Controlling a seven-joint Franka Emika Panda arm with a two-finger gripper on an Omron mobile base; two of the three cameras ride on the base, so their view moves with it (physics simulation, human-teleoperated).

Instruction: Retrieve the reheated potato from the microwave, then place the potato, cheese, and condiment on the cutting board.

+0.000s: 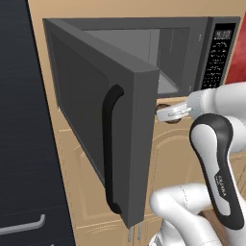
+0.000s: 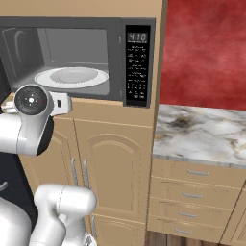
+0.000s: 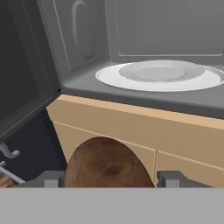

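One potato (image 3: 107, 162) sits clamped in the end effector (image 3: 107, 178) outside the microwave (image 2: 96, 62); the door (image 1: 103, 139) at nine o'clock could knock it loose.

White plate (image 3: 159, 75) on microwave (image 3: 87, 83) floor

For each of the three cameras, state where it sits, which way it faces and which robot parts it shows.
Left base view: behind-left, facing the microwave past its open door; arm at lower right.
Right base view: behind-right, facing the cavity, plate and counter; arm at lower left.
Hand view: on the hand, facing the cavity; jaws around the potato.
All three show the microwave.
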